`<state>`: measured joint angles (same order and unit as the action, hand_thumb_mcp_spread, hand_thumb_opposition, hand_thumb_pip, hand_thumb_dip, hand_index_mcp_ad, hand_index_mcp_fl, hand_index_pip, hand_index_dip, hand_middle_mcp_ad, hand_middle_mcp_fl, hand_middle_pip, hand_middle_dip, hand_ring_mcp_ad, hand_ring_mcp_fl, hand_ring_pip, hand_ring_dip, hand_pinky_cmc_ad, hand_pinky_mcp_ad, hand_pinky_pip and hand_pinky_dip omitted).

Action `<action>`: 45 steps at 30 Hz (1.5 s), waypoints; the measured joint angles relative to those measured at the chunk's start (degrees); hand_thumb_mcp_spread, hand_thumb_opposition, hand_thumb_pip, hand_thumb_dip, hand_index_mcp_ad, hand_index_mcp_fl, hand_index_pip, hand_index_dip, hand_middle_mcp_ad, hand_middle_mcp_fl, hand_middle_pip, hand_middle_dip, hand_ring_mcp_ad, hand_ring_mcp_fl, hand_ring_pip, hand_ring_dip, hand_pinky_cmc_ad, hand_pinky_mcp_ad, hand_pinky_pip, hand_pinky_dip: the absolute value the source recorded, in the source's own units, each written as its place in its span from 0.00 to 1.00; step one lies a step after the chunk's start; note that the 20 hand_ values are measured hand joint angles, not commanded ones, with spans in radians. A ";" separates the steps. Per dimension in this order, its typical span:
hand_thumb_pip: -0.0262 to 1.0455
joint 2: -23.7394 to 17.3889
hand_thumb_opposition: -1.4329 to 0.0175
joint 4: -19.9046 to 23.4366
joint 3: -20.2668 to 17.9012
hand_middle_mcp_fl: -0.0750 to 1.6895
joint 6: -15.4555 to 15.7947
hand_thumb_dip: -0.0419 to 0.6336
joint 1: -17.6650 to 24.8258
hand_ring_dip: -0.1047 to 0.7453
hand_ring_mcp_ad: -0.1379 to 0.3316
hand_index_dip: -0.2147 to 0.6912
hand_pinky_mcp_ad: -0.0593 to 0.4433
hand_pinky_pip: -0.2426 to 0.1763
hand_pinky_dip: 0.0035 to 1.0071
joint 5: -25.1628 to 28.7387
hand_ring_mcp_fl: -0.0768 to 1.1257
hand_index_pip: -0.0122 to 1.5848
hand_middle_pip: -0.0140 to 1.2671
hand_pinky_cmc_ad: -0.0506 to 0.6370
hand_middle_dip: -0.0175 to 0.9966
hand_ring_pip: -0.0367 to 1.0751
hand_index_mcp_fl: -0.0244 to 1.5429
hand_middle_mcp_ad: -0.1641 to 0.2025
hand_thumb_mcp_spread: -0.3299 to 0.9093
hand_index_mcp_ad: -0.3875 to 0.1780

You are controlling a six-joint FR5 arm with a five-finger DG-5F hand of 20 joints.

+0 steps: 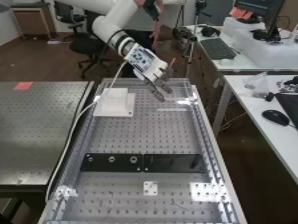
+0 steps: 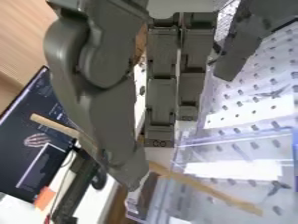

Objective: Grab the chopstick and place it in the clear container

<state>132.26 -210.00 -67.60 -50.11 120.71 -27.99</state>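
Observation:
In the high view the hand (image 1: 154, 80) is above the bench's far end, to the right of the white block. A thin tan end of the chopstick (image 1: 172, 63) sticks up beside it. In the wrist view the hand (image 2: 103, 95) is curled round the wooden chopstick (image 2: 206, 189), which crosses behind the large near digit and juts out on both sides. The middle of the stick is hidden by that digit. Beyond the chopstick's longer free part are the see-through walls and rim of the clear container (image 2: 239, 137), on or over the perforated bench top.
A white block (image 1: 114, 103) stands on the perforated bench (image 1: 120, 135), left of the hand. A black bar (image 1: 174, 163) lies across the bench's middle, and a pale cable runs down its left side. Desks with a keyboard (image 1: 217, 48) and mouse stand at right.

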 joint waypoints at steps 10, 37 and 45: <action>0.49 0.46 0.19 0.84 1.16 0.76 3.71 0.44 -0.40 0.61 0.41 0.27 0.63 0.55 0.41 0.02 0.67 0.47 0.38 0.64 0.41 0.18 0.73 0.62 0.74 0.38; 0.49 5.72 0.18 -10.00 6.09 0.76 -0.89 0.44 -4.06 0.61 0.40 0.27 0.63 0.55 0.44 -3.91 0.65 0.47 0.38 0.64 0.41 0.20 0.73 0.63 0.73 0.38; 0.49 6.15 0.18 -9.84 6.80 0.77 -0.69 0.44 -4.10 0.61 0.40 0.27 0.63 0.52 0.47 -4.02 0.65 0.47 0.38 0.64 0.41 0.21 0.74 0.63 0.72 0.38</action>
<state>138.41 -219.84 -60.80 -50.81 116.61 -32.01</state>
